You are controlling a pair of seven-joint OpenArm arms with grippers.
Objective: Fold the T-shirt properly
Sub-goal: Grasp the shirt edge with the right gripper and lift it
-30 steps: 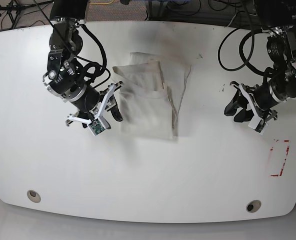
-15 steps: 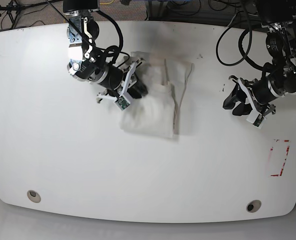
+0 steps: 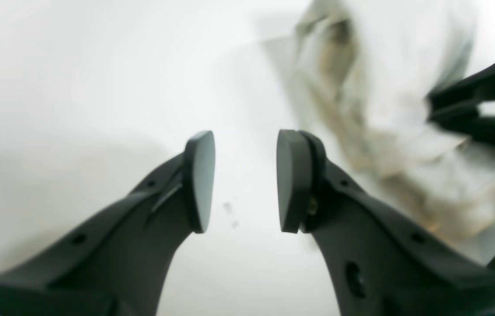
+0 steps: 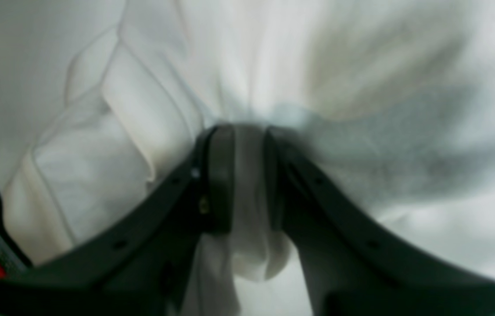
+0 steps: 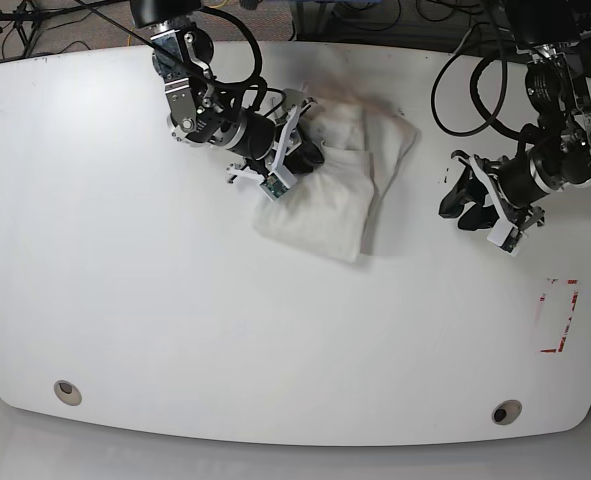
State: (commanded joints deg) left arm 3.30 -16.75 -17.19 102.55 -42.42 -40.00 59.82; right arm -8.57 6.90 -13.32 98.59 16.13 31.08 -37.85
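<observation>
Right end effector [image 4: 244, 197], dark fingers clamped on a pinched fold of the cream soft cotton T-shirt [image 5: 330, 190], which lies bunched on the white worktop [image 5: 125, 300] toward its far edge; left end effector [image 3: 243, 180] apart, gripping nothing, well clear of the cloth.

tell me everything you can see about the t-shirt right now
The T-shirt is off-white soft cloth, bunched and partly folded in layers on the white table, near its far edge. The right gripper is shut on a pinch of fabric, with folds and seams beside it. The left gripper is open and clear of it.
</observation>
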